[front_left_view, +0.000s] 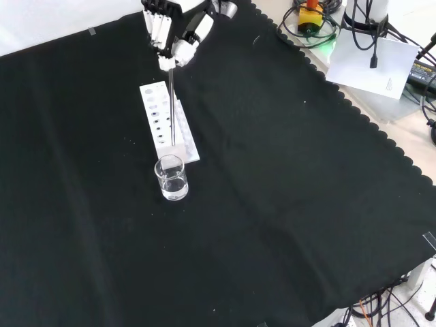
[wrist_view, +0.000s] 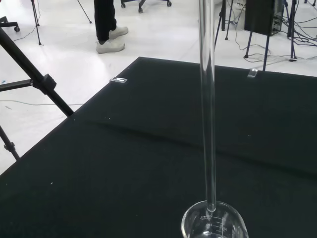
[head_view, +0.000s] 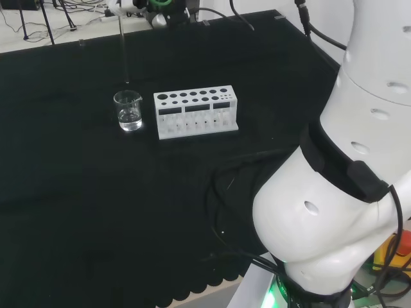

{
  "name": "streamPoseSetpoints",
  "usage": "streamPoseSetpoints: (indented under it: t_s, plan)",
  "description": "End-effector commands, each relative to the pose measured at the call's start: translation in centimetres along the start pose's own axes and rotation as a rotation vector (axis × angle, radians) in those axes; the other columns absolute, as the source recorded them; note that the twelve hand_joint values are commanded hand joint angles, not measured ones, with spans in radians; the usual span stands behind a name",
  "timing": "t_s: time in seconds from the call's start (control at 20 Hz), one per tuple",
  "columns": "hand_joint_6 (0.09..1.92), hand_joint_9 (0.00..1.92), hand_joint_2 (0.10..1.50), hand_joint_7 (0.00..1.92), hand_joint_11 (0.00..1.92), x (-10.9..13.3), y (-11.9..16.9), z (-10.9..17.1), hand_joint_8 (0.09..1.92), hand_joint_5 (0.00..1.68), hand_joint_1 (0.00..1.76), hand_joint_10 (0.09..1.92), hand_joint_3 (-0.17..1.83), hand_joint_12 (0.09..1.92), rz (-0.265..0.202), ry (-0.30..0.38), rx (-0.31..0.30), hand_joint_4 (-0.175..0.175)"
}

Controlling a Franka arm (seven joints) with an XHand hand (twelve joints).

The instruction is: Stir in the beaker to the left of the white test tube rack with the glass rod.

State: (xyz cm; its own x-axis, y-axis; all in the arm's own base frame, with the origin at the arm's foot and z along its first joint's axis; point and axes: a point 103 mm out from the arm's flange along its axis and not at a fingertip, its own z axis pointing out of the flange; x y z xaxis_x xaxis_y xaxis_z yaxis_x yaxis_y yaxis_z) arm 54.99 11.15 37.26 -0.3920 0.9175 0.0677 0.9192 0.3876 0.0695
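Note:
A small clear beaker stands on the black cloth just left of the white test tube rack in the head view, and some clear liquid appears to lie in its lower part. In the front view the hand is above the rack's far end, its fingers curled round the top of the glass rod. The rod hangs upright. Its lower tip is just over the beaker's mouth, about level with the rim in the wrist view, where the rod runs down to the beaker.
The arm's white links take up the head view's right side. The cloth's scalloped edge runs along the front view's right, with papers and cables beyond it. Tripod legs stand on the floor past the bench edge.

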Motion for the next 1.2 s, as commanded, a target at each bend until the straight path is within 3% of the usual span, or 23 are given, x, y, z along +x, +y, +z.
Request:
streamPoseSetpoints:
  t_s: [0.05,0.6,0.8,1.2]
  plan:
    - [0.42,1.6,1.15,1.07,1.62,0.1,1.5,1.9,1.2,1.16,1.3,0.82,-0.17,0.59,-0.033,0.007,0.013,-0.175]
    - [0.41,1.6,1.15,1.07,1.62,-0.8,2.2,3.6,1.2,1.16,1.3,0.81,-0.17,0.58,-0.035,0.014,0.032,-0.175]
    - [0.41,1.6,1.15,1.07,1.62,-1.8,3.3,6.1,1.2,1.16,1.3,0.81,-0.17,0.58,-0.038,0.019,0.048,-0.175]
    - [0.41,1.6,1.15,1.07,1.62,-1.6,3.9,9.4,1.19,1.17,1.3,0.81,-0.17,0.58,-0.057,0.016,0.069,-0.175]
